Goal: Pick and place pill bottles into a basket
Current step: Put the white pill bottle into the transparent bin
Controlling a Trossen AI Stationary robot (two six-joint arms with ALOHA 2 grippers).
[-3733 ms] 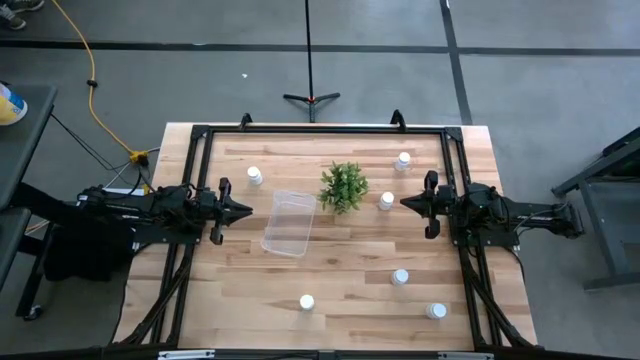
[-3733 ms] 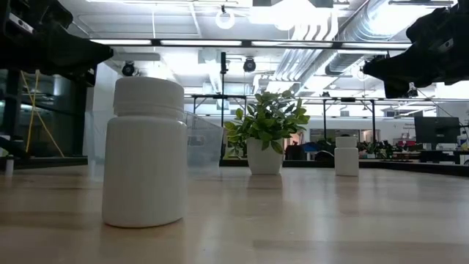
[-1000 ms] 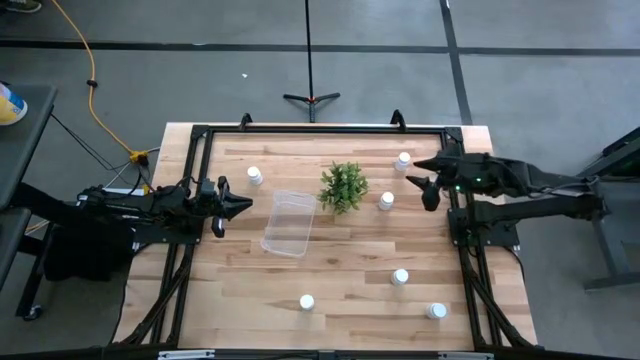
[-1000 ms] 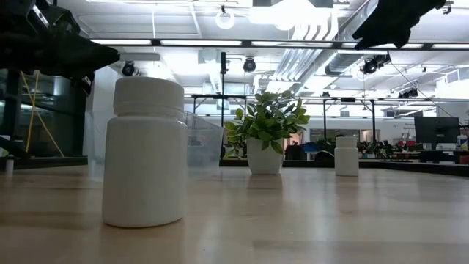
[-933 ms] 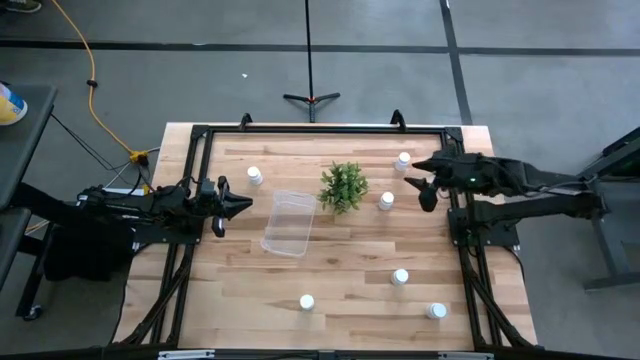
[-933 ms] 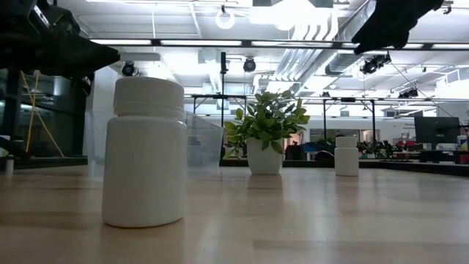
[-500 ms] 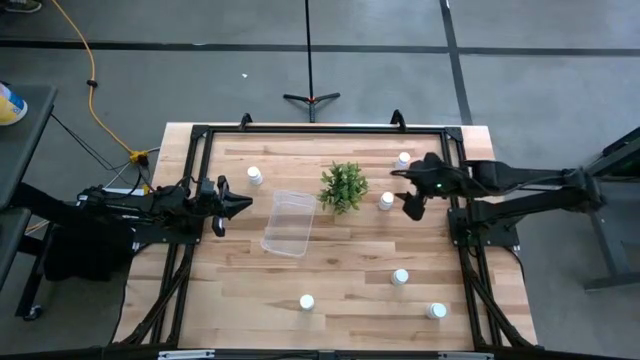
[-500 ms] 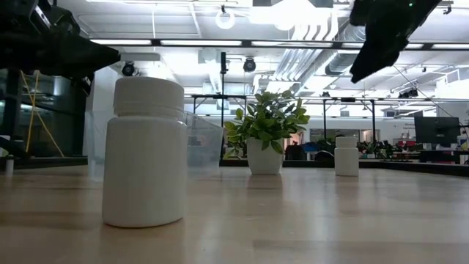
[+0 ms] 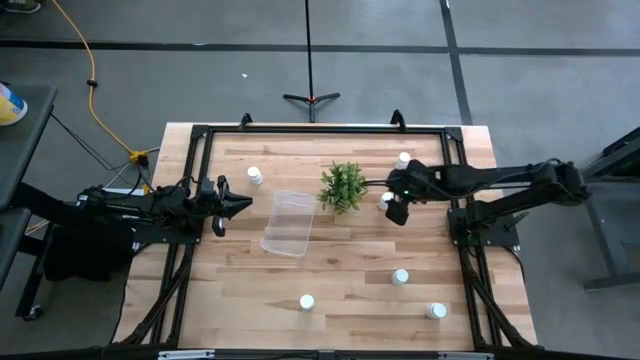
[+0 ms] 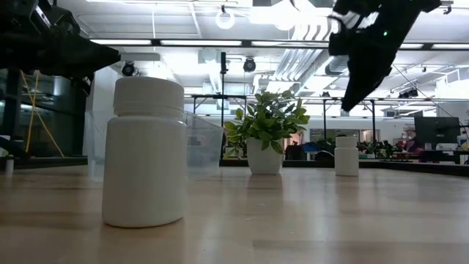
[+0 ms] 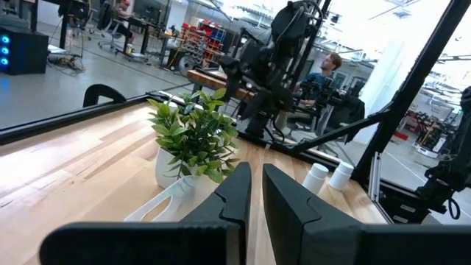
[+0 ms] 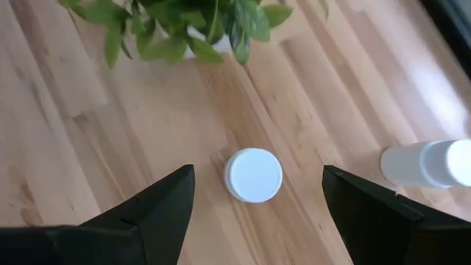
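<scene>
Several white pill bottles stand upright on the wooden table. One bottle (image 9: 383,199) stands just right of the small plant (image 9: 343,187). My right gripper (image 9: 394,198) hangs open above it, tipped down. In the right wrist view its cap (image 12: 252,175) lies between my two fingers (image 12: 158,210), well below them. Another bottle (image 12: 430,163) stands farther off. The clear basket (image 9: 288,222) sits on the table left of the plant. My left gripper (image 9: 240,205) waits at the table's left side, level and shut, pointing at the basket.
Other bottles stand at the far left (image 9: 254,175), far right (image 9: 403,159), near middle (image 9: 307,302) and near right (image 9: 400,277), (image 9: 436,311). The plant's leaves (image 12: 184,22) reach close to the targeted bottle. A black frame (image 9: 320,128) runs round the table's edge.
My right gripper has swung from the table's right edge toward the plant and come down. It has tipped from nearly level to pointing steeply down over the bottle beside the plant. No bottle has moved.
</scene>
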